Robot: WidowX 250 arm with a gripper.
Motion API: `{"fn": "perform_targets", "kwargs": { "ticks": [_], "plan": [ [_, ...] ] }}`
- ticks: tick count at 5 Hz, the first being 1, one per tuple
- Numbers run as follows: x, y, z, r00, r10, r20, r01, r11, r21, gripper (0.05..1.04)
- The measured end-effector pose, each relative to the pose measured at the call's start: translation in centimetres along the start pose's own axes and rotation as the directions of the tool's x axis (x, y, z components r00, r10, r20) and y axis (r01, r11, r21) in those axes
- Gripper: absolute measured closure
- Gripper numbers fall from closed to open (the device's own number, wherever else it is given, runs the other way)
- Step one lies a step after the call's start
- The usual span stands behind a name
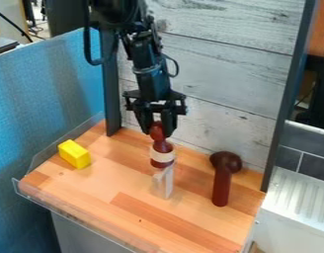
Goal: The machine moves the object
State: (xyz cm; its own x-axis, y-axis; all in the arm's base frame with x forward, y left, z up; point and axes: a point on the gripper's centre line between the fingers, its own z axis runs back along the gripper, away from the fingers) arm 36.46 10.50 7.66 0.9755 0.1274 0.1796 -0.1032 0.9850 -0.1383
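The black gripper [157, 128] hangs down over the middle of the wooden work surface [118, 180], toward its back. Between its fingers is the round top of a dark red, bottle-shaped object [162, 156] with a cream band, and the gripper is shut on it. This object is upright, its lower end just above or against a pale, narrow upright piece [165, 183]; whether the two touch, I cannot tell.
A yellow block [74, 154] lies at the left. At the right is a dark brown mallet-like object [221, 179] with a rounded head. Grey wooden boards [217, 74] rise behind, and a low clear rim [79, 217] borders the front.
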Motion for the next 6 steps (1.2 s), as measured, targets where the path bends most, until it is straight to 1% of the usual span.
{"fn": "perform_targets", "kwargs": {
  "ticks": [3, 4, 6],
  "plan": [
    [0.0, 0.2, -0.3, 1.0, -0.003, 0.014, 0.002, 1.0, 0.015, 0.529],
    [-0.2, 0.1, -0.5, 1.0, -0.005, 0.009, 0.005, 1.0, 0.011, 0.529],
    [0.1, -0.6, 0.8, 0.999, -0.008, 0.035, 0.008, 1.0, 0.004, 0.529]
  ]
}}
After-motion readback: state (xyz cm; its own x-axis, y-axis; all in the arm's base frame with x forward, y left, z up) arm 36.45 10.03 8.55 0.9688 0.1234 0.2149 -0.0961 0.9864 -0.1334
